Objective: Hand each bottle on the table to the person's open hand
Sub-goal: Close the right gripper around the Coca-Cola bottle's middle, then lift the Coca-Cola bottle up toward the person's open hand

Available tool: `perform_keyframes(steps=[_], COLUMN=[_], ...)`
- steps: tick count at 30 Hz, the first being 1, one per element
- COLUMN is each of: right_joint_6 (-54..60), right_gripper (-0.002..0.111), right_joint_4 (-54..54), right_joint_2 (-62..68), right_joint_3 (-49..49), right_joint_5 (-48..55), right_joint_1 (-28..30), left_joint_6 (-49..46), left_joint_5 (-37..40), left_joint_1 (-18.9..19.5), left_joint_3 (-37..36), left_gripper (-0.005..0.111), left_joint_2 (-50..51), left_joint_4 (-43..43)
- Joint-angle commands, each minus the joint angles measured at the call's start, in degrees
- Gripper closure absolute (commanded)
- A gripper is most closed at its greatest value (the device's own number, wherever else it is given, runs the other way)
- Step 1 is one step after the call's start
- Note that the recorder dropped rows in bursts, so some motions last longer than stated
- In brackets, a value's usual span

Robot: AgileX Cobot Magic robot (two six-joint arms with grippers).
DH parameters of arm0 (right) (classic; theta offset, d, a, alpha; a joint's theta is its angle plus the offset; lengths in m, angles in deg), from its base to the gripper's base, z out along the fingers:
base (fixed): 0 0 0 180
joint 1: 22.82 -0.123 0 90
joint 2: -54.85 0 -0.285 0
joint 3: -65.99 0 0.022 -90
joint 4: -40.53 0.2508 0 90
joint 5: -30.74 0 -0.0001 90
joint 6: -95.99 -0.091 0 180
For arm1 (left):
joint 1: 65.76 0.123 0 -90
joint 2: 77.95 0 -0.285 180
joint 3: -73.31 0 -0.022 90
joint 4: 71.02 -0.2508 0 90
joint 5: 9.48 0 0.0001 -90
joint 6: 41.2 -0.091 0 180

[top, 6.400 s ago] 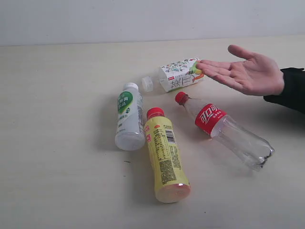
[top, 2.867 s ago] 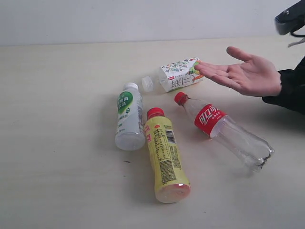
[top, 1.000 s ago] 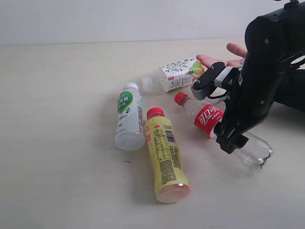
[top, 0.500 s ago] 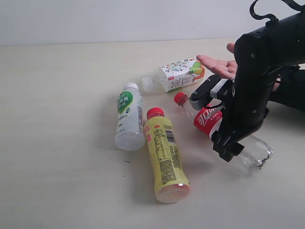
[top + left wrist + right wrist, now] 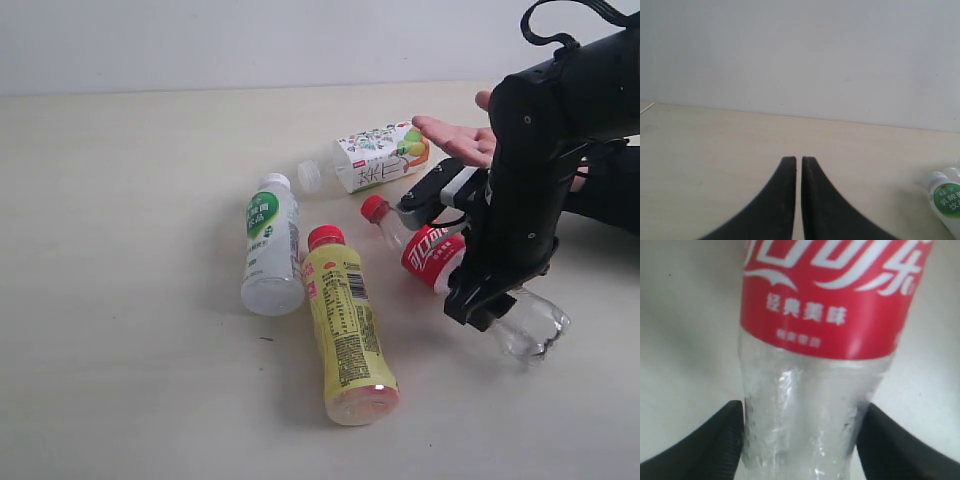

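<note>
Beige, faintly wood-grained table [image 5: 120,300] fills the exterior view, with a plain white wall [image 5: 250,40] along twelve o'clock. Four bottles lie on their sides around the centre. The white bottle [image 5: 270,250] with a green label lies at nine o'clock. The yellow bottle [image 5: 345,335] is just beside it at six, its red cap pointing to twelve. The squarish bottle [image 5: 378,155] is at one. The clear bottle [image 5: 425,250] with a red label is at three, its cap aimed at ten. The black right gripper [image 5: 440,258] straddles the clear bottle behind the label. An open hand [image 5: 460,140], palm up, sits at two o'clock, partly hidden by the arm.

Only the left wrist view shows the left gripper [image 5: 798,165]. Its fingers are closed to a thin slit, holding nothing, over bare table, with the white bottle's cap end at the frame edge.

Only the right wrist view shows the contact: a black finger presses each side of the clear bottle's body next to the label.
</note>
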Motion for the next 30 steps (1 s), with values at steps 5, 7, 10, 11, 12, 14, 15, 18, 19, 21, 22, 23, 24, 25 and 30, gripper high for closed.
perform_keyframes(steps=[5,7,10,11,12,14,15,18,19,21,22,23,24,25,30], right_joint_6=[-1.37,-2.19,-3.50,-4.56,-5.52,-6.24,-6.70,-7.14,-7.14,-7.14,-7.14,-7.14,-7.14,-7.14,-7.65], right_gripper=[0.093,0.107,0.108,0.108,0.108,0.108,0.108,0.108,0.108,0.108,0.108,0.108,0.108,0.108,0.108], right_joint_4=[-1.73,-1.73,-1.73,-1.73,-1.73,-1.73,-1.73,-1.48,-1.48,-1.48,-1.48,-1.48,-1.48,-1.48,0.02], right_joint_2=[0.10,0.10,-0.03,-0.30,-0.63,-2.04,-2.95,-6.39,-7.72,-10.44,-11.87,-13.04,-14.55,-15.84,-24.02], right_joint_3=[-0.43,-0.57,-1.31,-1.78,-2.25,-3.13,-3.44,-3.44,-3.44,-3.44,-3.44,-3.44,-3.44,-3.44,-3.44], right_joint_5=[-0.41,0.55,4.18,5.66,6.75,9.00,9.96,11.91,12.65,14.49,15.55,16.10,16.72,16.82,16.46], right_joint_1=[-0.19,-0.19,-0.19,-0.19,-0.19,-0.19,-0.19,-0.19,-0.19,-0.19,-0.19,-0.19,-0.19,-0.19,-0.19], left_joint_6=[0.32,0.32,0.32,0.32,0.32,0.32,0.32,0.32,0.32,0.32,0.32,0.32,0.32,0.32,0.32], left_joint_5=[-0.15,-0.15,-0.15,-0.15,-0.15,-0.15,-0.15,-0.15,-0.15,-0.15,-0.15,-0.15,-0.15,-0.15,-0.15], left_joint_1=[0.05,0.05,0.05,0.05,0.05,0.05,0.05,0.05,0.05,0.05,0.05,0.05,0.05,0.05,0.05], left_joint_3=[0.00,0.00,0.00,0.00,0.00,0.00,0.00,0.00,0.00,0.00,0.00,0.00,0.00,0.00,0.00], left_gripper=[0.100,0.100,0.100,0.100,0.100,0.100,0.100,0.100,0.100,0.100,0.100,0.100,0.100,0.100,0.100], left_joint_2=[-0.37,-0.37,-0.37,-0.37,-0.37,-0.37,-0.37,-0.37,-0.37,-0.37,-0.37,-0.37,-0.37,-0.37,-0.37], left_joint_4=[0.19,0.19,0.19,0.19,0.19,0.19,0.19,0.19,0.19,0.19,0.19,0.19,0.19,0.19,0.19])
